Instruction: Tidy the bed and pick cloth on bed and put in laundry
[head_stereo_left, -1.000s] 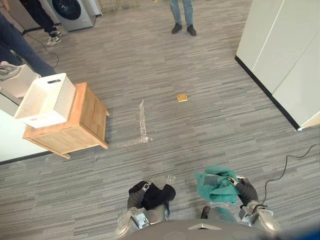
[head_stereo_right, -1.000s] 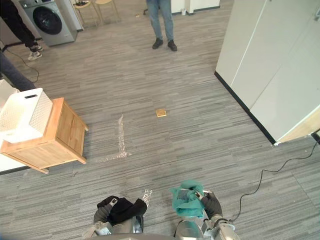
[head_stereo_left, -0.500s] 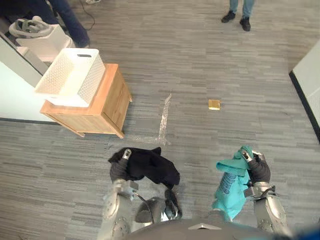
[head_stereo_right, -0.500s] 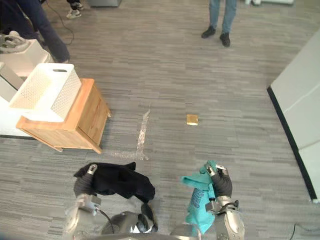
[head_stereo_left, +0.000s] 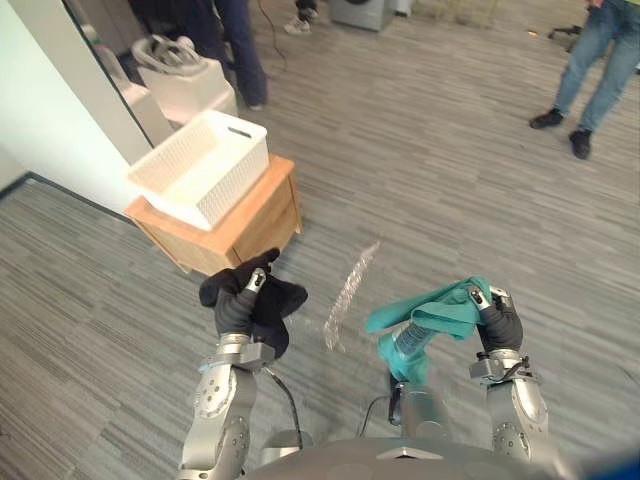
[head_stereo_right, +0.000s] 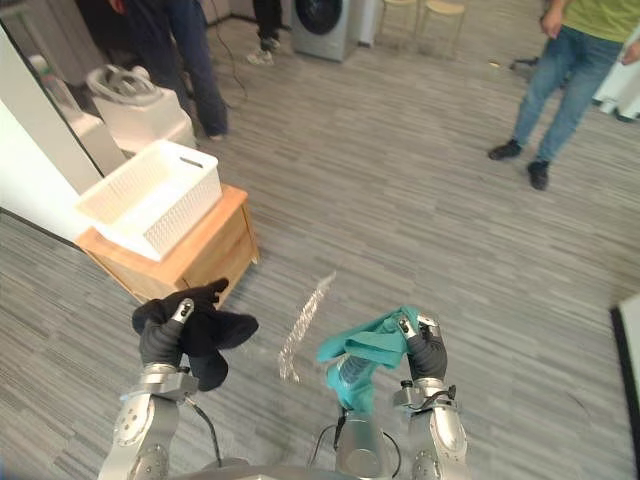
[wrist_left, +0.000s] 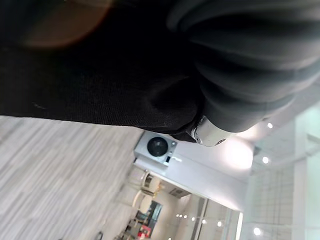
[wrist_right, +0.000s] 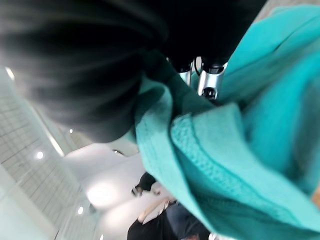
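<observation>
— Grey striped floor (head_stereo_left: 420, 170) all round. What has each robot hand got?
— The left robot hand (head_stereo_left: 238, 310) is raised, fingers curled tight round a black cloth (head_stereo_left: 278, 300), a crumpled bunch spilling off its far side. The right robot hand (head_stereo_left: 497, 322) is clamped on a teal cloth (head_stereo_left: 420, 322), which drapes down in folds towards the left one.
— And relative to the white basket (head_stereo_left: 235, 178)?
— The black cloth is just on the near side of it, not touching. The teal cloth is well off to its right.
— The basket itself?
— Perforated, sitting on a small wooden table (head_stereo_left: 262, 212), its white bottom in plain view. One person (head_stereo_left: 232, 50) stands beyond it, another (head_stereo_left: 600, 60) far to its right.
</observation>
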